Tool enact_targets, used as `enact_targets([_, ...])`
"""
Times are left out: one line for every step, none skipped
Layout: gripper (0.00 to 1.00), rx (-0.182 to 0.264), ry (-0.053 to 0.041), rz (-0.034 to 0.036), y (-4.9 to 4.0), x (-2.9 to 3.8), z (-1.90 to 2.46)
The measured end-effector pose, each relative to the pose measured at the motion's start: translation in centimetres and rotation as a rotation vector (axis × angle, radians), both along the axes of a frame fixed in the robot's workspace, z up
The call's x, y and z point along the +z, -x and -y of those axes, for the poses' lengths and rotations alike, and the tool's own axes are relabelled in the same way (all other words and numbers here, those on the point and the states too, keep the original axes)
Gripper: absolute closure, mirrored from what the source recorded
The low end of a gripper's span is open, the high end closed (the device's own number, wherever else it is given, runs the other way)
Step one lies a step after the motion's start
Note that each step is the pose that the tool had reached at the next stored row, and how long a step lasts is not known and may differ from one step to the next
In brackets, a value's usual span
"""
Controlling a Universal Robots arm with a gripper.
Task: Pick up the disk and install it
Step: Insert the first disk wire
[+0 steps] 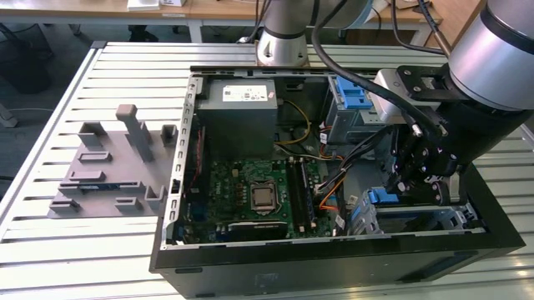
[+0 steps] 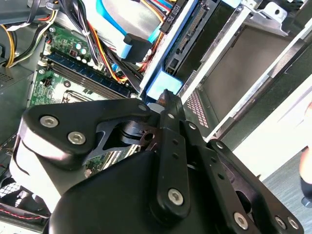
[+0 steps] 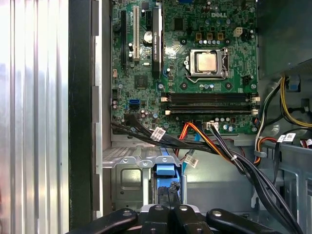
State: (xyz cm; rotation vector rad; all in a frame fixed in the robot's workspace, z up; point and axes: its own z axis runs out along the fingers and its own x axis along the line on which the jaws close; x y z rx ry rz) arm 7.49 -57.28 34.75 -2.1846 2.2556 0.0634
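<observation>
Gripper (image 3: 168, 199) jaws shut and empty at the disk (image 3: 166, 171), standing edgewise in the drive cage (image 3: 126, 180).

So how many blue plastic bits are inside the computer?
At least 2 blue bits: one in the bay nearest the arm's base, one at the end effector. Others may be hidden.

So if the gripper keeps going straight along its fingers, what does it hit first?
Most likely the blue carrier bracket of the disk, which sits right at the tips of the gripper in the metal drive bay. Depth is unclear, so they may already touch.
</observation>
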Motion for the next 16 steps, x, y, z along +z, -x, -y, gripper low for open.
enact_targets([0.89,0.000,0.0000,0.0001,-0.02,0.00,0.00])
enact_targets([0.89,0.000,-0.0001,0.0000,-0.03,-0.01,0.00])
enact_targets([0.89,0.000,-0.0002,0.0000,-0.11,-0.02,0.00])
enact_targets([0.89,0.000,-0.0001,0.0000,-0.22,-0.01,0.00])
enact_targets([0.89,0.000,0.0000,0.0000,-0.42,-0.01,0.00])
enact_targets([0.89,0.000,-0.0002,-0.0001,-0.77,-0.01,0.00])
enact_targets([0.89,0.000,0.0001,-0.0003,-1.17,-0.02,0.00])
enact_targets([0.89,0.000,0.0000,-0.0005,-1.52,-0.03,-0.01])
enact_targets([0.89,0.000,0.0000,-0.0006,-1.87,-0.04,-0.03])
enact_targets([0.89,0.000,0.0000,-0.0006,-2.20,-0.04,-0.05])
enact_targets([0.89,0.000,0.0001,-0.0005,-2.41,-0.03,-0.05])
enact_targets([0.89,0.000,0.0001,-0.0006,-2.51,-0.03,-0.08])
enact_targets([0.89,0.000,0.0000,-0.0005,-2.52,0.02,-0.12])
enact_targets([0.89,0.000,0.0002,-0.0005,-2.53,0.15,-0.17])
enact_targets([0.89,0.000,0.0001,-0.0005,-2.53,0.37,-0.22])
enact_targets([0.89,0.000,0.0002,-0.0006,-2.55,0.65,-0.29])
